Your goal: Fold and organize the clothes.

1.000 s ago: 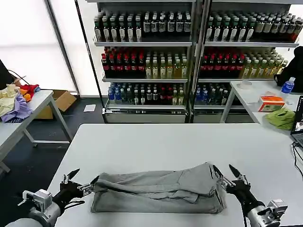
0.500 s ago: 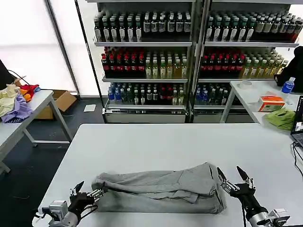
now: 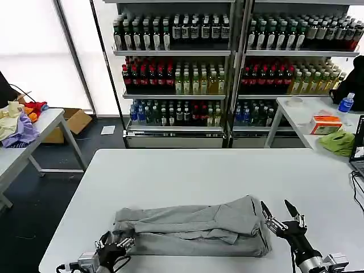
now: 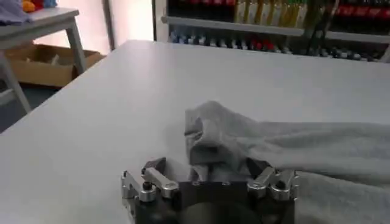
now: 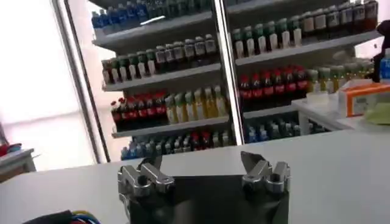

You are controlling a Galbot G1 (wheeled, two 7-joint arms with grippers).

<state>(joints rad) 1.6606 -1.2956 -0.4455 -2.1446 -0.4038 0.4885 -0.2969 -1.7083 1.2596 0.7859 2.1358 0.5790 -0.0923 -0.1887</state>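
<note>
One of the clothes, a light grey shirt (image 3: 193,226), lies folded into a long band across the near part of the white table (image 3: 187,173). My left gripper (image 3: 116,243) is low at the shirt's left end, by the table's near edge. In the left wrist view the shirt's bunched end (image 4: 210,137) rises between the spread fingers of the left gripper (image 4: 206,167), which is open. My right gripper (image 3: 278,211) stands open just beyond the shirt's right end, apart from it. The right gripper (image 5: 200,161) has nothing between its fingers.
Shelves of bottles (image 3: 227,68) stand beyond the table. A side table (image 3: 34,133) at the left holds a pile of coloured cloth. Another table at the right carries an orange box (image 3: 326,124), a green cloth (image 3: 338,142) and a blue bottle (image 3: 345,103).
My left gripper has dropped toward the near edge and moved right, closing in on the shirt's left end, which shifted slightly. My right gripper drew back a little from the right end, then held still.
</note>
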